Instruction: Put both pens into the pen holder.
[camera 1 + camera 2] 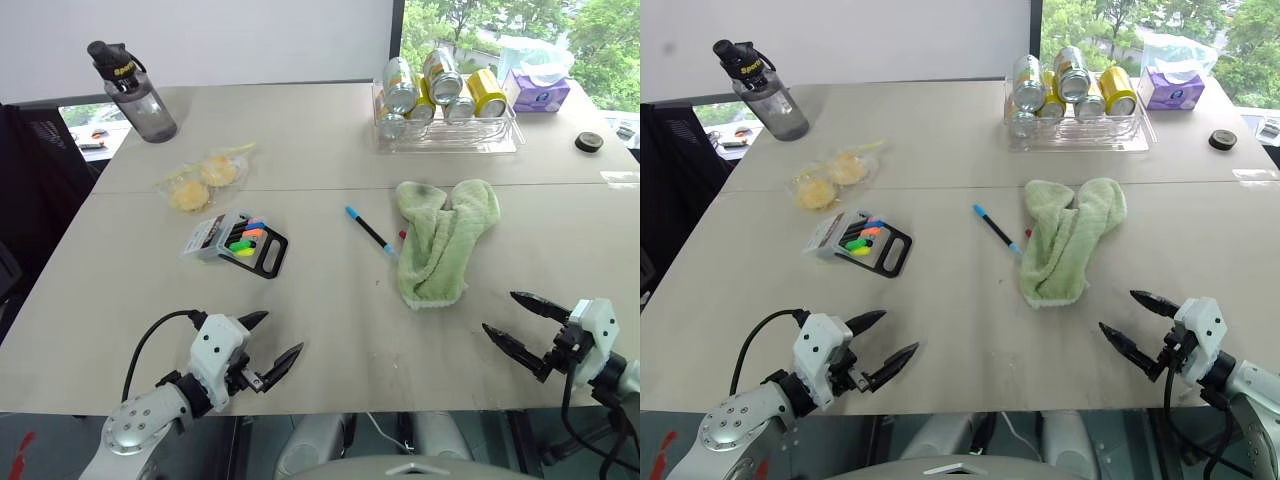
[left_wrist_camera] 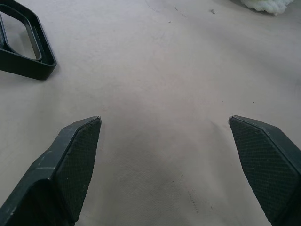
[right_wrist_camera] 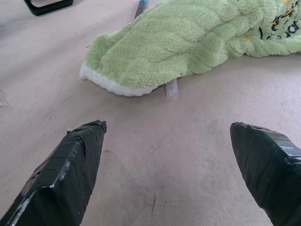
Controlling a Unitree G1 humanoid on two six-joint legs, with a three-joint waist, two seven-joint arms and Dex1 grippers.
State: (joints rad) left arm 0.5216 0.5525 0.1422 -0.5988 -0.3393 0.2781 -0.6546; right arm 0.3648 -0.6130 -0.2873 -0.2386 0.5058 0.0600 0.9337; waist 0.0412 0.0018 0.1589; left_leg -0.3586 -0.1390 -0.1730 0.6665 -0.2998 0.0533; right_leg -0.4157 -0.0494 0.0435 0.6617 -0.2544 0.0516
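Note:
A slim black pen with blue ends lies on the table just left of a green towel. A small pink-red tip peeks out at the towel's left edge; most of that pen is hidden under the cloth. The pen holder, a flat grey case with a black frame and coloured markers inside, lies left of centre. My left gripper hovers open near the table's front edge, below the holder. Over at the front right, my right gripper is also open, just short of the towel. Both grippers are empty.
A dark water bottle stands at the back left. A clear tray of drink cans and a tissue pack are at the back right. A bag of yellow snacks lies behind the holder. A small black disc sits far right.

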